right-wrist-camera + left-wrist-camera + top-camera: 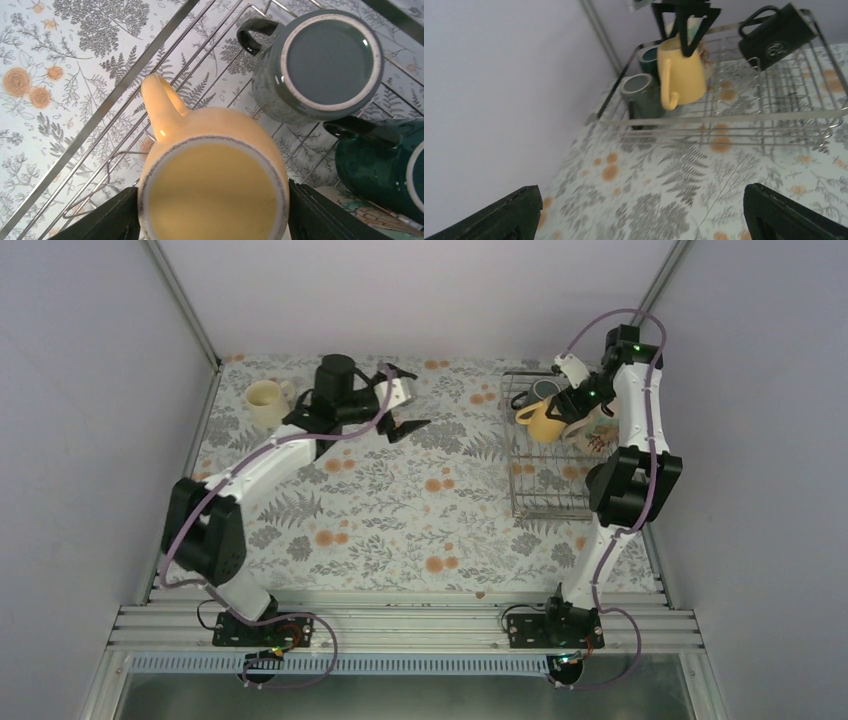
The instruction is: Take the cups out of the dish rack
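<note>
Step in hand: yellow cup being taken out of the dish rack.

The yellow cup (212, 195) is clamped across its body by the right gripper (560, 408), a finger on either side. It is held above the far end of the dish rack (540, 502), which stands along the right edge of the table (400, 530). Its handle points toward the table's middle. Its base faces the wrist camera.

In the rack just beside it are the grey cup (320, 60) and the teal cup (380, 170). The black cup (776, 35) is tilted further along.

The left gripper (408, 408) is held over the far part of the table, jaws wide apart and empty. The cream cup (265, 402) stands at the far left corner.

For a clean step, the yellow cup should be raised straight up until the rack's rim is cleared. Its handle should be kept off the grey cup. It is then to be carried to bare table and released only once seated flat.
</note>
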### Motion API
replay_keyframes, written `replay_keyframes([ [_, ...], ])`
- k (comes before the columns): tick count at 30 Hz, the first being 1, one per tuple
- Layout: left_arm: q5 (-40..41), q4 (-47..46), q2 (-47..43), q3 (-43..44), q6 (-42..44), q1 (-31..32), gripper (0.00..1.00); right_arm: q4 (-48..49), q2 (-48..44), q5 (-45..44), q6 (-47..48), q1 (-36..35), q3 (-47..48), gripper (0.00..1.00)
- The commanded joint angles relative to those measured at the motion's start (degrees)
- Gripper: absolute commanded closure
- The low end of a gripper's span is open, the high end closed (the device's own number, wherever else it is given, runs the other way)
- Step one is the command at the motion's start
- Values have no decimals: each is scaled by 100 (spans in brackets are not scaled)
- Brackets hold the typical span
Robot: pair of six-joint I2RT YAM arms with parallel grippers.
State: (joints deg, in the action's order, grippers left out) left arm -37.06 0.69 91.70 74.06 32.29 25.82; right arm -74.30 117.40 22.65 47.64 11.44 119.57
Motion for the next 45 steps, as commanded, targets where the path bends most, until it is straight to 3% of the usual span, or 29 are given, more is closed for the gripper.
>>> replay_keyframes([
  [1,-646,-1001,845,391,-115,391,0,72,-502,440,-116,84,-136,53],
  [8,-1114,-906,2054,1621,-183,887,0,65,-877,564,-91,85,-362,53],
  [16,-1770,-289,3728,3995,-850,1124,0,70,-1279,742,-53,81,-753,53],
  [21,-1945,21,4296,4796,-942,1240,0,70,-1495,868,-40,79,-904,53],
  [34,-2452,24,4855,5489,-1327,1291,2,67,-1786,1179,-69,69,-1013,53],
  [45,-2153,-124,5457,6132,-1593,1406,2,62,-2049,1469,-104,0,-1055,53],
])
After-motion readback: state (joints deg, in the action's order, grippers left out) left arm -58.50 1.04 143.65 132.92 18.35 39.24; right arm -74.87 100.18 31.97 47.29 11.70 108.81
